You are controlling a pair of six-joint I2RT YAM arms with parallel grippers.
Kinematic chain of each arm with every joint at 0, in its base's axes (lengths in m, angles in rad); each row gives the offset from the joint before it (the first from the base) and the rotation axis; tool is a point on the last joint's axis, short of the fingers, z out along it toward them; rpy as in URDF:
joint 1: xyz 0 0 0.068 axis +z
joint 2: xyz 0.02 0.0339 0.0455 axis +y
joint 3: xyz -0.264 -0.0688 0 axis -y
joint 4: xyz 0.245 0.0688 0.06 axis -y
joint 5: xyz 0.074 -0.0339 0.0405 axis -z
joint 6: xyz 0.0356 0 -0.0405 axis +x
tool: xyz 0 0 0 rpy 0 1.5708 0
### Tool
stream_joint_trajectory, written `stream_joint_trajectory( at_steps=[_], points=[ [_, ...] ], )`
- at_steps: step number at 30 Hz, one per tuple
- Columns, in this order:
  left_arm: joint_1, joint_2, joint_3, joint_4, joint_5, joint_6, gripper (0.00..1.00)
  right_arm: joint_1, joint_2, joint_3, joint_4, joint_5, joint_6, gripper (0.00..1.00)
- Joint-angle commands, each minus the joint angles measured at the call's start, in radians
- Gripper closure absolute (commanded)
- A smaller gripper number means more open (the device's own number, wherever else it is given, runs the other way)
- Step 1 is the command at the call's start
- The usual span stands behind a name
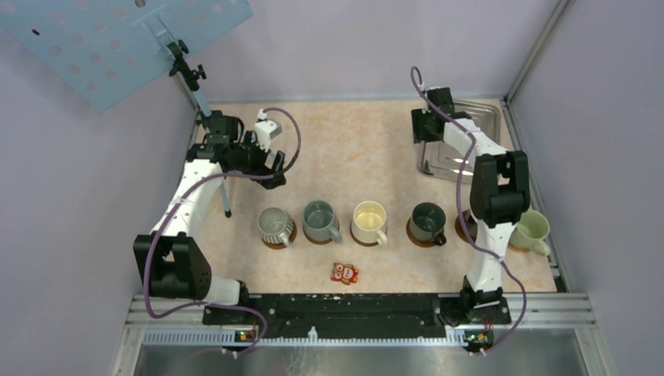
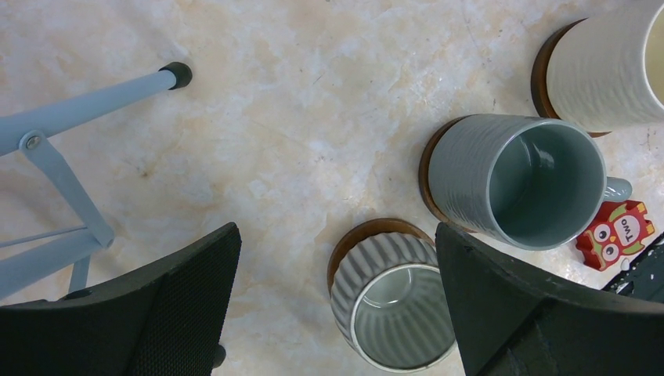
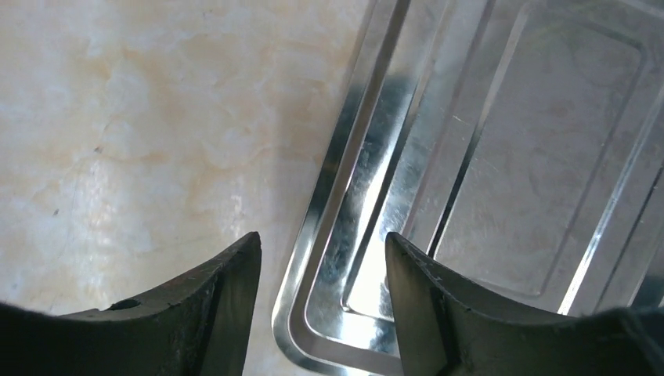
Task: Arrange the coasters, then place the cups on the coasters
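Note:
Several cups stand in a row on brown coasters: ribbed grey cup (image 1: 274,225), blue-grey cup (image 1: 319,221), cream cup (image 1: 369,222), dark green cup (image 1: 427,221) and pale green cup (image 1: 530,231). One more coaster's edge (image 1: 462,227) shows beside the right arm. My left gripper (image 1: 262,160) hangs open behind the row, holding nothing. From its wrist I see the ribbed cup (image 2: 399,313) on its coaster (image 2: 376,235) below the open left gripper (image 2: 337,235), with the blue-grey cup (image 2: 525,180) beside it. My right gripper (image 3: 322,239) is open, above the tray's rim.
A metal tray (image 1: 462,145) lies at the back right, its corner (image 3: 470,157) under my right fingers. A red-and-white packet (image 1: 344,272) sits near the front. A blue stand's leg (image 1: 225,196) reaches the table by the left arm, under a perforated board (image 1: 117,39).

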Motion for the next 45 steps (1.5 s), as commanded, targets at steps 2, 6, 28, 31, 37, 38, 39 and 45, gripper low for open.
stream_joint_trajectory(
  at_steps=[2, 6, 28, 31, 37, 38, 39, 45],
  points=[
    [-0.003, -0.034, -0.004, 0.028, -0.027, 0.006, 0.01, 0.009, 0.107, 0.108, 0.048, 0.122, 0.051, 0.45],
    [-0.002, -0.038, -0.011, 0.028, -0.043, 0.006, 0.01, 0.009, 0.176, 0.144, 0.058, 0.141, 0.038, 0.5],
    [-0.002, -0.039, -0.02, 0.023, -0.074, 0.02, 0.01, 0.012, 0.173, 0.087, -0.147, -0.259, -0.204, 1.0],
    [-0.002, -0.044, -0.027, 0.027, -0.066, 0.02, 0.01, 0.014, 0.117, 0.022, -0.188, -0.338, -0.364, 1.0],
    [-0.002, -0.056, -0.04, 0.042, -0.049, 0.02, 0.01, 0.016, 0.013, -0.091, -0.393, -0.457, -0.777, 1.0],
    [-0.002, -0.058, -0.043, 0.045, -0.046, 0.022, 0.01, 0.016, -0.01, -0.126, -0.404, -0.459, -0.845, 1.0],
    [-0.003, -0.06, -0.045, 0.047, -0.041, 0.022, 0.01, 0.016, -0.036, -0.163, -0.411, -0.461, -0.912, 1.0],
    [-0.002, -0.067, -0.061, 0.055, -0.02, 0.027, 0.01, 0.016, -0.117, -0.294, -0.416, -0.457, -1.205, 1.0]
  ],
)
